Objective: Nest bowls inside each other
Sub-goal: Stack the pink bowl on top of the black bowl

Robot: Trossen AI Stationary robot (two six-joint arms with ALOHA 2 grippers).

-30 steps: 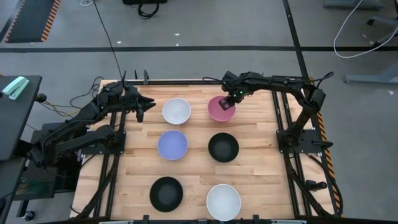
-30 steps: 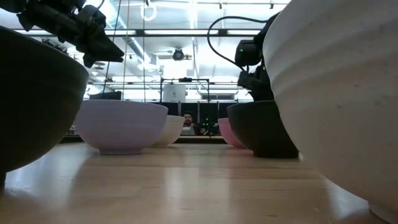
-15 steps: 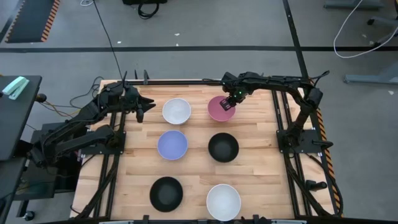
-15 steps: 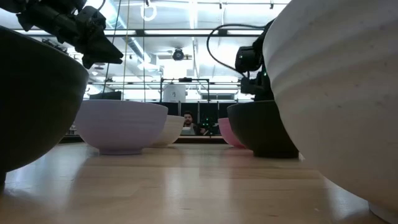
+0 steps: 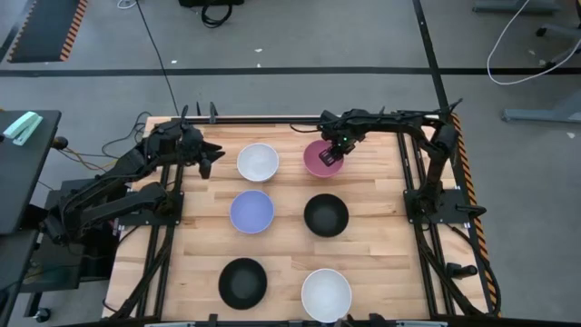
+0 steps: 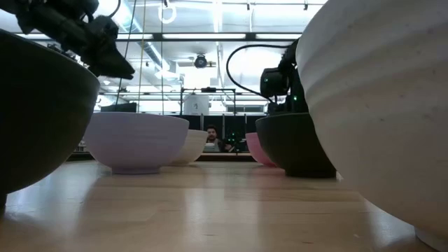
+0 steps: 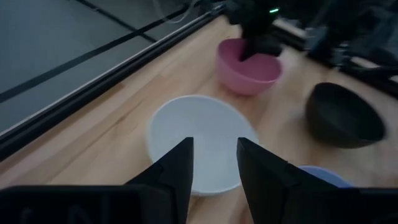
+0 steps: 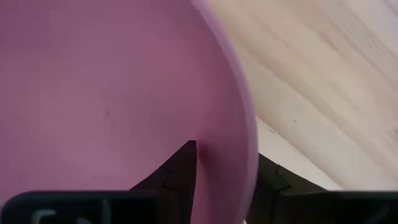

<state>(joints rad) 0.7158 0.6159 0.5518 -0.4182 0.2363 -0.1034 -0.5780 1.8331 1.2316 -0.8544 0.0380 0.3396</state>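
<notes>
Wooden bench (image 5: 281, 245) first, since it's the biggest thing going: pale planks in a dark frame, with six bowls laid out on it in two columns of three, none of them nested. Both dark arms come in from the sides at the far end.

Bowls are all about the same size. Nearest row is the black bowl (image 5: 242, 282) on the left and a white bowl (image 5: 326, 294) on the right. Middle row has the lavender-blue bowl (image 5: 251, 212) beside the second black bowl (image 5: 325, 215). Far row is the other white bowl (image 5: 258, 162) and the pink bowl (image 5: 322, 158), just beside each other but not touching.

Right claw (image 5: 332, 153) is down at the pink bowl's far right rim. In the right wrist view its two fingers straddle that rim, one finger (image 8: 180, 165) inside the bowl and the other outside, with a gap around the wall, so it looks parted and not clamped yet.

Left claw (image 5: 209, 160) hangs above the bench's left edge, near the far white bowl but apart from it, fingers (image 7: 177, 171) spread with nothing between them.
</notes>
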